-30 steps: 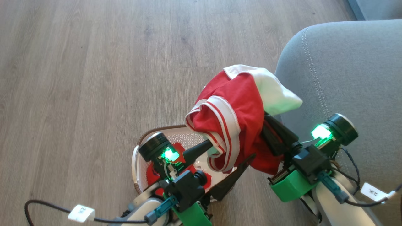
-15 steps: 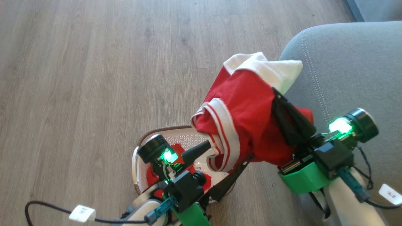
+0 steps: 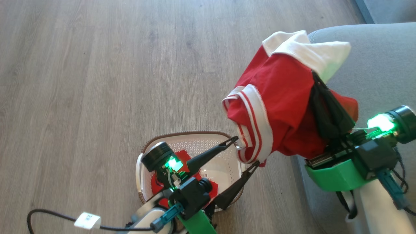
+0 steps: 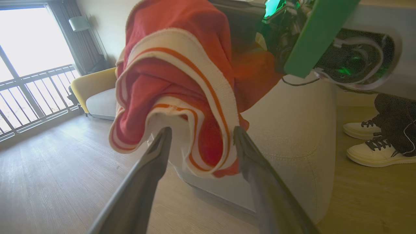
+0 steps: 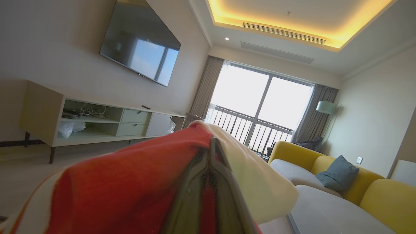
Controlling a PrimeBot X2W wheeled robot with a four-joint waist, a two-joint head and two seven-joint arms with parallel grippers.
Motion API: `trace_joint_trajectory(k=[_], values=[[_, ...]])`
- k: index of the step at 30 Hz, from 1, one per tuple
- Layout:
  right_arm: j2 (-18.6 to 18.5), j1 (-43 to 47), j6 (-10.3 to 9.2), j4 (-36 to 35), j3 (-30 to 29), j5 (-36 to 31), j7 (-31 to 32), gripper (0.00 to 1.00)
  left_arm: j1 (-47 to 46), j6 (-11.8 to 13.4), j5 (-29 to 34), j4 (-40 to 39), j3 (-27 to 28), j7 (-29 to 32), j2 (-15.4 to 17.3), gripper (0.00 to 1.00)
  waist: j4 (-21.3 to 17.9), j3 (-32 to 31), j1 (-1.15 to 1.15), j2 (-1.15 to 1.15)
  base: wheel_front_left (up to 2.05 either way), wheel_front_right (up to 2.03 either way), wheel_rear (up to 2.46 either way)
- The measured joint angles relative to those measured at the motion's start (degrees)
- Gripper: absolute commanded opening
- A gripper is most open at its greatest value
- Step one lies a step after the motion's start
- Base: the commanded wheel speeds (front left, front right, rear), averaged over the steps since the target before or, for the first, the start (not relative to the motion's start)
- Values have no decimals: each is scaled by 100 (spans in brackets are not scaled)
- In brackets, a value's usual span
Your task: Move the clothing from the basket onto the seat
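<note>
A piece of the clothing, a red garment point(image 3: 279, 104) with white striped trim and white lining, hangs in the air from my right gripper point(image 3: 314, 78), which is shut on it beside the rounded corner of the grey seat point(image 3: 377, 71). In the right wrist view the shut gripper point(image 5: 212, 146) pinches the red garment point(image 5: 130, 182). My left gripper point(image 3: 246, 151) stands open above the cream basket point(image 3: 191, 134); the garment's trimmed hem point(image 4: 195, 97) hangs just beyond its fingertips point(image 4: 164, 135). More red clothing point(image 3: 157, 186) lies in the basket, partly hidden by my left wrist.
The basket stands on the wooden floor point(image 3: 97, 81) left of the seat. A person's white shoes point(image 4: 370, 152) are on the floor beside the seat. A TV cabinet point(image 5: 91, 120) and a yellow sofa point(image 5: 325, 162) stand farther off in the room.
My right gripper has carried the red garment up and to the right, off the basket and toward the seat. The left gripper has stayed open over the basket.
</note>
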Motion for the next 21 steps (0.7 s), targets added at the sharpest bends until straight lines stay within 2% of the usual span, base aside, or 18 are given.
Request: trace_joint_trajectory(k=[15, 21], values=[[0, -3, -1, -257, -500, -38, 0, 0, 264, 0, -13, 324, -16, 0, 23, 100, -24, -63, 0, 0, 0, 0, 0], [0, -3, 0, -297, -541, -78, 0, 0, 628, 0, -268, 664, 46, 0, -13, 100, -30, -77, 0, 0, 0, 0, 0]])
